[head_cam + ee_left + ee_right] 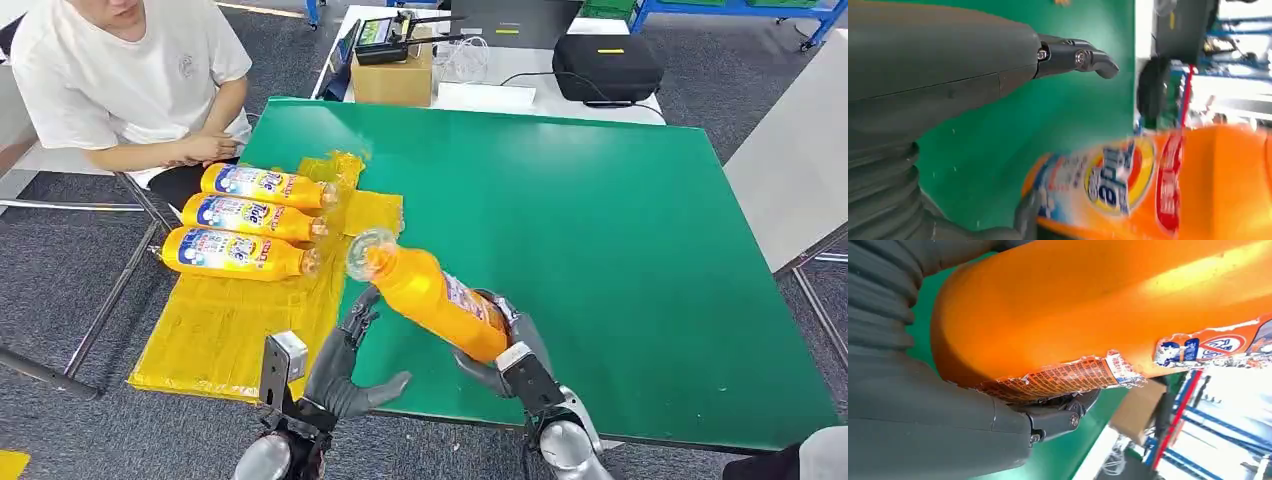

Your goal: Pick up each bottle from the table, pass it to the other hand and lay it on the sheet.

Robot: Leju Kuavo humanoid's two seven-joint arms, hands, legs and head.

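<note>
My right hand (505, 345) has its fingers wrapped round the base of an orange detergent bottle (432, 297), held tilted above the green worktop (600, 230). Just beside the bottle, my left hand (345, 365) waits with fingers spread, holding nothing. Beyond the bottle, three more bottles (250, 217) lie side by side on the yellow sheet (215, 330).

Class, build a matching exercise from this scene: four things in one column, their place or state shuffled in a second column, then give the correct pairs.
Column A
1. left hand
2. right hand
3. three bottles
4. cardboard box

Column B
a. lying side by side on the yellow sheet
b. gripping the base end of an orange bottle
c. on the white table beyond the green table
d. fingers apart, holding nothing

Pairs: 1-d, 2-b, 3-a, 4-c
</note>
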